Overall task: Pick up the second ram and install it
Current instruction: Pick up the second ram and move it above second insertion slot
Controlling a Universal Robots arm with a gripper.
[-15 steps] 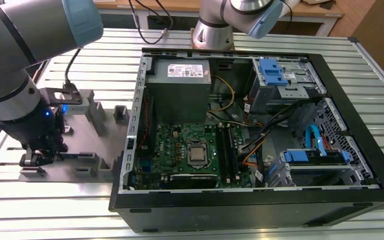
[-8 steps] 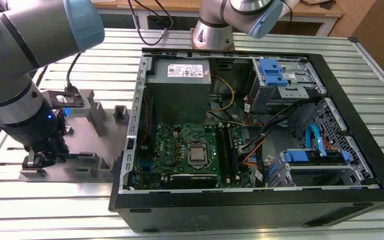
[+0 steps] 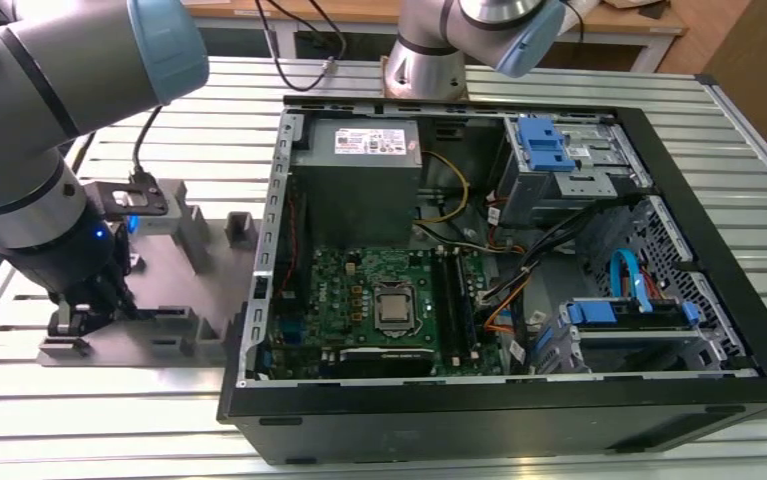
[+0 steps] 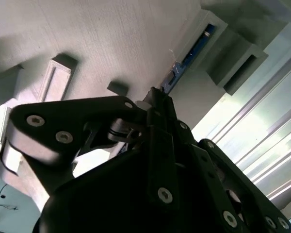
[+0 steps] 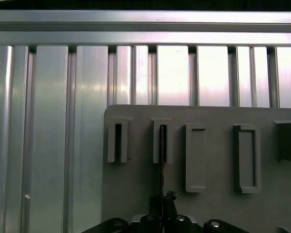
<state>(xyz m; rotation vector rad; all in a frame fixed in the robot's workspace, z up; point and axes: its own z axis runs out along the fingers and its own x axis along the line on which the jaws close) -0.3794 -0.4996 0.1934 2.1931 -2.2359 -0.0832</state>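
Observation:
The second ram point(image 5: 161, 167) appears edge-on as a thin dark strip; its far end runs into a slotted block point(image 5: 161, 141) of the grey fixture plate point(image 5: 136, 189). The second wrist view shows its dark, blue-tinted edge point(image 4: 183, 64) reaching into a raised holder. My gripper point(image 5: 163, 200) is shut on the stick's near end, and the black fingers point(image 4: 157, 121) pinch together there. In the exterior view the gripper point(image 3: 79, 318) is low over the fixture plate point(image 3: 156, 345), at the view's left of the open computer case point(image 3: 490, 415), whose motherboard point(image 3: 370, 290) has dark memory slots point(image 3: 459, 295).
The fixture carries several grey slotted blocks point(image 5: 196, 158) and upright posts point(image 3: 239, 230). Everything rests on a ribbed aluminium table point(image 3: 103, 410). A second robot arm's base point(image 3: 426, 62) stands behind the case. Cables point(image 3: 543, 255), a power supply point(image 3: 363, 150) and blue drive trays point(image 3: 543, 145) crowd the case.

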